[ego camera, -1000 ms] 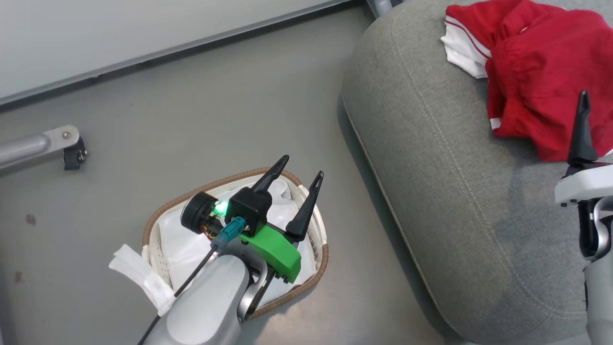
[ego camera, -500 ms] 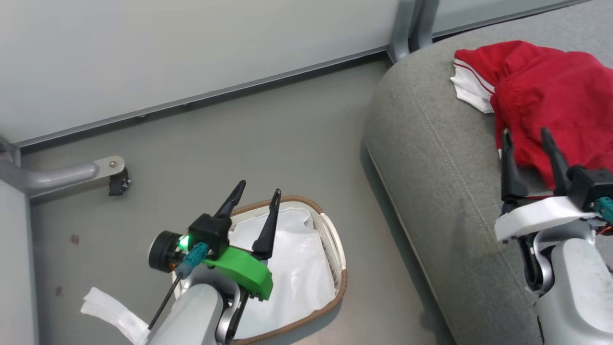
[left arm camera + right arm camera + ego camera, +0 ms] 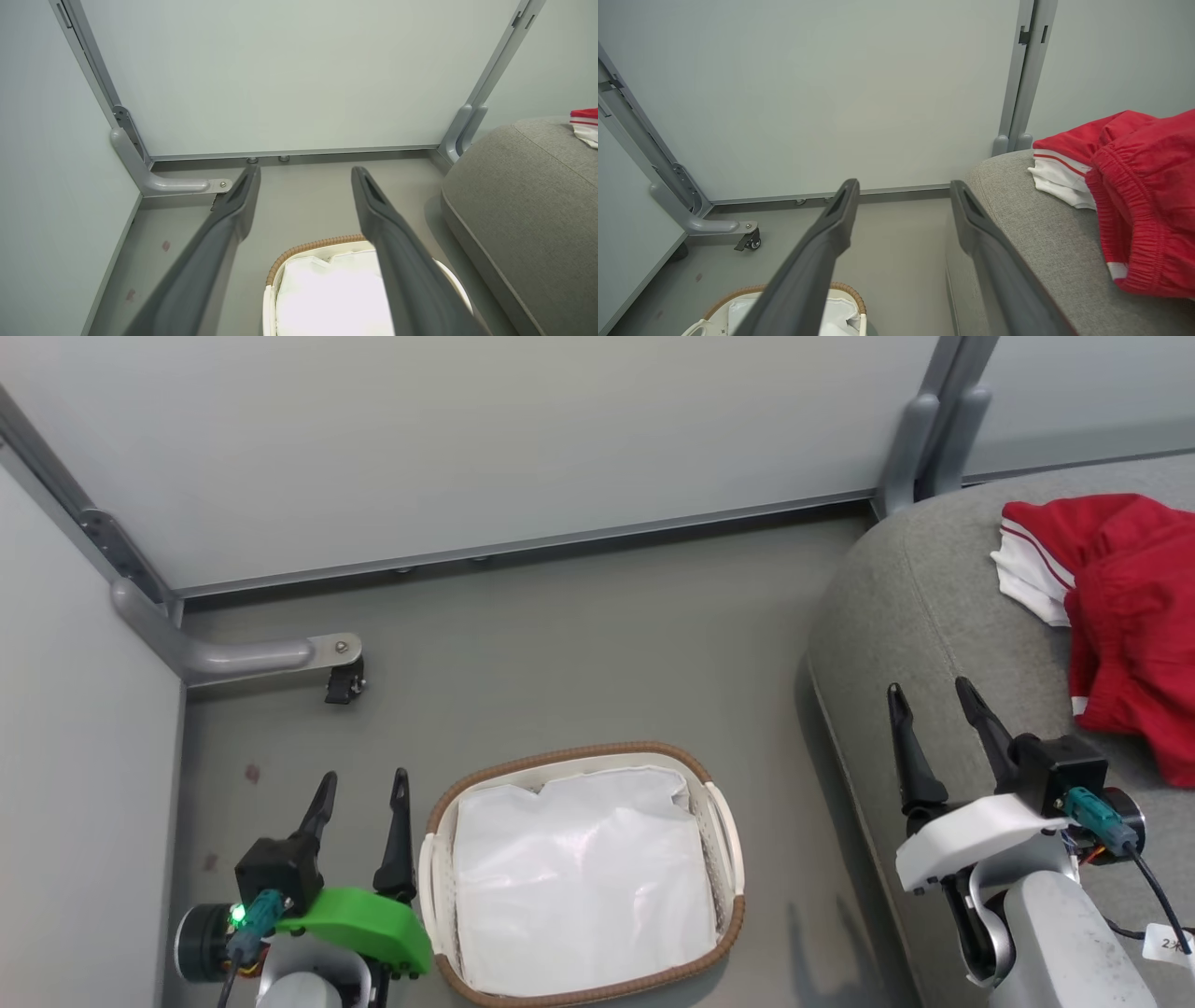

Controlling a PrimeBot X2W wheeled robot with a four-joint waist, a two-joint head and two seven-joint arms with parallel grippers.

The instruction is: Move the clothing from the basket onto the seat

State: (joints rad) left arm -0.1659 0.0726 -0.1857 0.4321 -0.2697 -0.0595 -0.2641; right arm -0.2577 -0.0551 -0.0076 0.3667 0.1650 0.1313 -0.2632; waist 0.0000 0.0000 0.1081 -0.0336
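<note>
The red clothing lies bunched on the grey seat at the right, a white panel with red stripes showing at its left edge. In the right wrist view the same clothing sits on the seat. The white basket stands on the floor with just its white liner inside. My left gripper hangs open left of the basket. Over the seat's near edge my right gripper is open, holding nothing.
Pale partition panels stand behind and to the left, joined by grey posts. A grey foot with a small castor juts onto the floor at the left. Grey floor lies between the basket and the wall.
The head camera has lifted and turned left, so the whole picture shifted. My left gripper came off the basket to its left side. My right gripper drew back from the clothing.
</note>
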